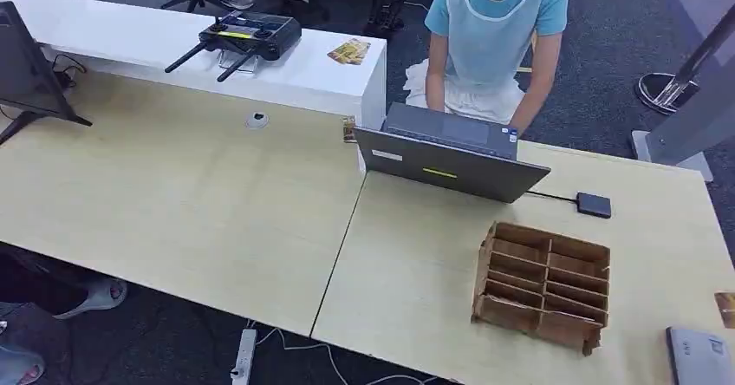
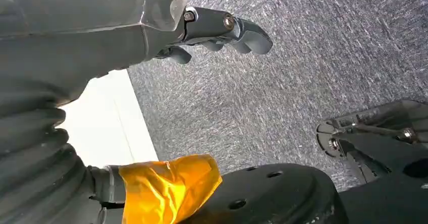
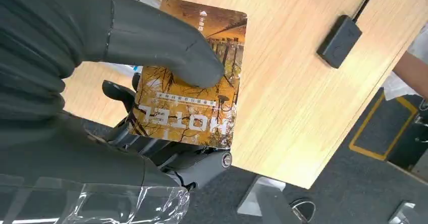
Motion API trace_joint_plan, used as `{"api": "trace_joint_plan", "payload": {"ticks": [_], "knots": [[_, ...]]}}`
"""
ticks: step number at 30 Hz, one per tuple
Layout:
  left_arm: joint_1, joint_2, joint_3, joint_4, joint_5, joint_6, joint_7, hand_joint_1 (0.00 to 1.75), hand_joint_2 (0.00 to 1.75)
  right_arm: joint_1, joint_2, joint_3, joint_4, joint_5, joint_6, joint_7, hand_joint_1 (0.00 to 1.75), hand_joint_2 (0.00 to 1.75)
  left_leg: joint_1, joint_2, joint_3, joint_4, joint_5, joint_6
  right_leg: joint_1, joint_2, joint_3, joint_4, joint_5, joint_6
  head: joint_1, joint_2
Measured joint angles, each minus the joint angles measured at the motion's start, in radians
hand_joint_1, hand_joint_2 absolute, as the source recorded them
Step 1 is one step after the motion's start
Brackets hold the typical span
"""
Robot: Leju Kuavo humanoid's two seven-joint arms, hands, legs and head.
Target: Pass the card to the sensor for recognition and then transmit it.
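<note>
Starting with the head view: 1 pale wooden bench (image 1: pixel 217 212) carries 1 open laptop (image 1: pixel 451 155), 1 small black sensor (image 1: pixel 594 205) wired toward the laptop, and 1 wooden sorting rack (image 1: pixel 542 285) with several compartments, their count too unclear to state. 1 orange corner at the picture's right edge, beside the rack, is probably the card (image 1: pixel 726 309). 1 more card-like item (image 1: pixel 349 51) lies on the white counter (image 1: pixel 303 77) behind, near 1 black controller (image 1: pixel 247 36). 1 person (image 1: pixel 498 38) sits behind the laptop.

Left wrist view: the left hand (image 2: pixel 212 32) hangs over grey carpet (image 2: pixel 328 57); its fingers (image 2: pixel 252 35) are curled loosely inward and hold nothing.

Right wrist view: the right hand (image 3: pixel 101 82) holds 1 card (image 3: pixel 189 82), orange with "HOTEL" printed on it. The thumb presses on its face near the middle; the fingers (image 3: pixel 121 95) support it from beneath. The card is in the air above the bench edge, the sensor (image 3: pixel 339 41) well apart from it further along the bench.

Handling judgement: the card looks thin, stiff, light and glossy, so likely slippery under a flat pad and prone to pivoting if squeezed at 1 point. Grip is best kept on 1 short end, leaving the far half free to lay over the sensor. The present hold covers mid-face, so roughly half stays exposed, probably enough for a read. It is not fragile, but easily dropped.

Count: 1 held card, 1 sensor, 2 hands.
</note>
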Motion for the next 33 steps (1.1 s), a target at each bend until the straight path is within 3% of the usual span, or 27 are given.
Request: {"api": "trace_joint_plan", "payload": {"ticks": [12, 33], "knots": [[0.001, 0.000, 0.000, 0.000, -0.009, 0.000, 0.000, 0.00, 1.75, 0.023, 0.002, 0.000, 0.037, 0.052, -0.011, -0.021, 1.75, 1.75, 0.000, 0.000, 0.000, 0.000, 0.000, 0.000, 0.000, 0.000, 0.000, 0.000, 0.000, 0.000, 0.000, 0.000], [0.002, 0.000, 0.017, 0.000, -0.021, -0.001, -0.004, 0.00, 1.75, 0.077, 0.056, -0.008, 0.071, 0.102, -0.028, -0.045, 1.75, 1.75, 0.000, 0.000, 0.000, 0.000, 0.000, 0.000, 0.000, 0.000, 0.000, 0.000, 0.000, 0.000, 0.000, 0.000]]}}
